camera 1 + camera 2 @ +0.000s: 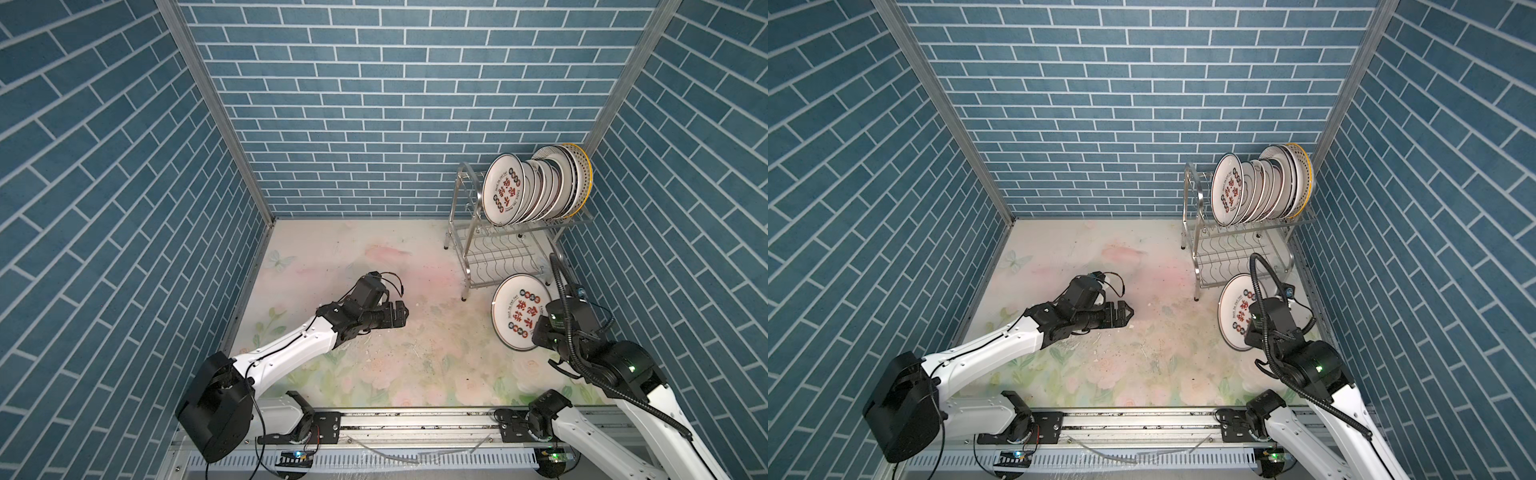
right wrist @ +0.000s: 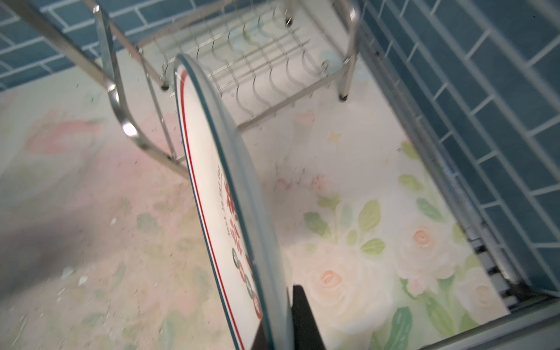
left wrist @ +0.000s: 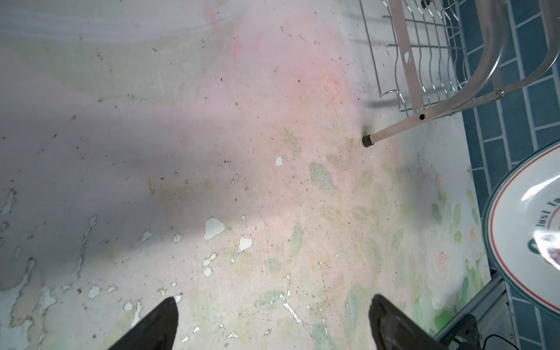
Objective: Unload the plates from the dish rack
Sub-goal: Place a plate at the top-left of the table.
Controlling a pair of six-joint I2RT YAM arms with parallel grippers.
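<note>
- Plate: white, teal-red rim lines, red-black characters, tilted beside the dish rack.
- Right gripper clamped on its rim.
- Other plates stand on the upper tier.
- Left gripper wide, empty, above the surface.

Staged kitchen corner inside a robot test cell. Blue brick-print wall panels on three sides, joined by aluminium corner posts. Worn, chipped floral tabletop. Two white robot arms mounted on a metal rail. Steel dish rack holding patterned plates.
</note>
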